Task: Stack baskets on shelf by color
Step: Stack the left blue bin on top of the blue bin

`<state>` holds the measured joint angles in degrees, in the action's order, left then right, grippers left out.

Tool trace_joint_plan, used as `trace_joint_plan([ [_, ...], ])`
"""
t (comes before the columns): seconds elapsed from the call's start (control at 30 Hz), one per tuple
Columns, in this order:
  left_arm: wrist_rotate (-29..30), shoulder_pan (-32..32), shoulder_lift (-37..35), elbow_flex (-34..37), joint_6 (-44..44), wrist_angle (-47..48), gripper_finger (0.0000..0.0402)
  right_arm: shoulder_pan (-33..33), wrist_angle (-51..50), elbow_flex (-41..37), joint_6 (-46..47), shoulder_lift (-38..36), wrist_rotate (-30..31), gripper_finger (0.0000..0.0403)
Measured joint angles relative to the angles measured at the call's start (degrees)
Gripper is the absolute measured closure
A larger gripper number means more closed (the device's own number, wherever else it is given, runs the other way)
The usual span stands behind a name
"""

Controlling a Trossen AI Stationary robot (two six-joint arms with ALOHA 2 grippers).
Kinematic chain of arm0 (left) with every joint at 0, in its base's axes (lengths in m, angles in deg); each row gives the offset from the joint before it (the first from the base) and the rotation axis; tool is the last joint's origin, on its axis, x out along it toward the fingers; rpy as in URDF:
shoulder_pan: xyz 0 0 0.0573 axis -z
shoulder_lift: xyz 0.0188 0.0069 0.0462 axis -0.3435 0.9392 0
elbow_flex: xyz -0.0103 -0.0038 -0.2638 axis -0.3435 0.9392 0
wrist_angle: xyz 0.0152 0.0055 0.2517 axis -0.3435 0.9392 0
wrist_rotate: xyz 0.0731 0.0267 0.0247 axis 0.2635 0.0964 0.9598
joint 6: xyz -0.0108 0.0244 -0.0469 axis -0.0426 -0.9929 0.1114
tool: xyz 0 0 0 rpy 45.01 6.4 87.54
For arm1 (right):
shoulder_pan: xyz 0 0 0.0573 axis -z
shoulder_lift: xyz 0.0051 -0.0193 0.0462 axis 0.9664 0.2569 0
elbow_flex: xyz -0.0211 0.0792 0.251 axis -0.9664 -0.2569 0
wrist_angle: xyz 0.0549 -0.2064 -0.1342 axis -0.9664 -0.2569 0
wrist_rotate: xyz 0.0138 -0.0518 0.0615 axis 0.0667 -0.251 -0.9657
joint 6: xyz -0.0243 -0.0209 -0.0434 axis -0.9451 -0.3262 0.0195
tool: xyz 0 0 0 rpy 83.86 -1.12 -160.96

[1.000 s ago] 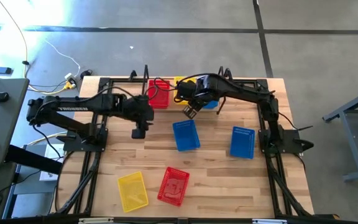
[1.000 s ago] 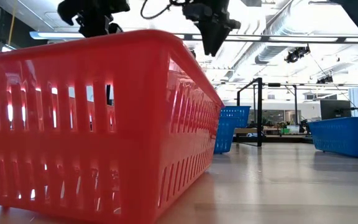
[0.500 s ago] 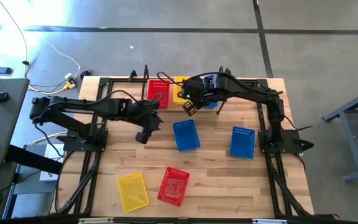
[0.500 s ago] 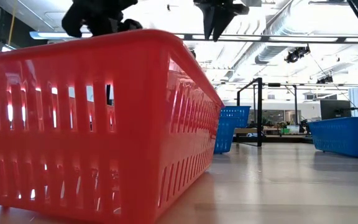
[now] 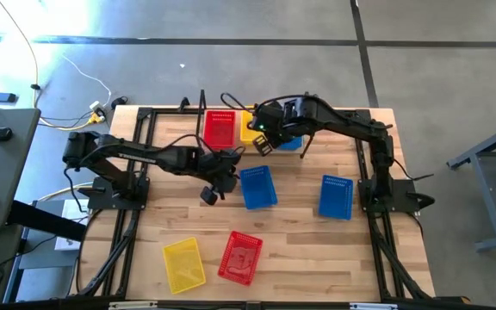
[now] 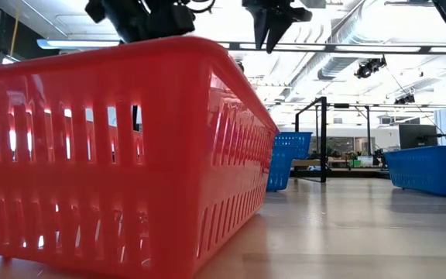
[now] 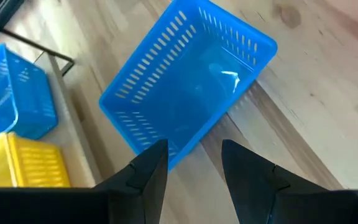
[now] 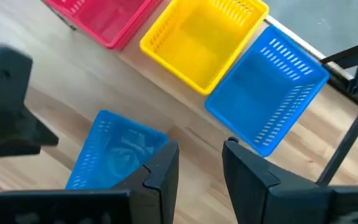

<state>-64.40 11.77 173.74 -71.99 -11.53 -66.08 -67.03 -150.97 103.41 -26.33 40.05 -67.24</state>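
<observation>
Near the bottom edge of the overhead frame, a yellow basket [image 5: 183,263] and a red basket [image 5: 240,257] lie loose on the slatted table [image 5: 308,250], with two blue baskets [image 5: 257,187] [image 5: 336,196] lying apart at mid-frame. The left gripper [image 5: 209,193] hovers just left of the central blue basket, fingers [image 7: 151,168] spread and empty, while higher up the right gripper [image 5: 261,145], jaws likewise parted, hangs before the shelf [image 5: 231,114] at top centre, where a red [image 5: 220,128], a yellow [image 5: 250,126] and a blue basket [image 8: 267,87] sit side by side
</observation>
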Motion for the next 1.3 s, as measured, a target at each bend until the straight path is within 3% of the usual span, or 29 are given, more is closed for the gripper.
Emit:
trace_joint_plan([
  [0.4, 0.4, 1.0, 7.7, 0.0, -3.3, -4.8, 0.0259, 1.8, 0.0, 0.0, -1.6, 0.0, -0.1, 0.0293],
  [0.63, 3.9, 1.0, 11.4, 0.0, -5.7, -7.4, 0.0259, 1.8, 0.0, 0.0, -2.0, 0.0, -2.8, 0.0293],
  [0.9, 3.9, 0.8, 13.4, 0.0, -7.6, -8.9, 0.0262, 1.6, 0.0, 0.0, -2.0, 0.0, -4.9, 0.0293],
  [1.07, 3.2, 0.7, 15.5, -0.1, -8.1, -8.9, 0.0292, 1.6, 0.0, -0.1, -2.0, 0.1, -6.7, 0.0293],
  [1.3, 3.1, 0.9, 16.3, 0.0, -6.6, -8.3, 0.0366, 1.6, 0.0, -0.1, -2.0, 0.1, -7.8, 0.0293],
])
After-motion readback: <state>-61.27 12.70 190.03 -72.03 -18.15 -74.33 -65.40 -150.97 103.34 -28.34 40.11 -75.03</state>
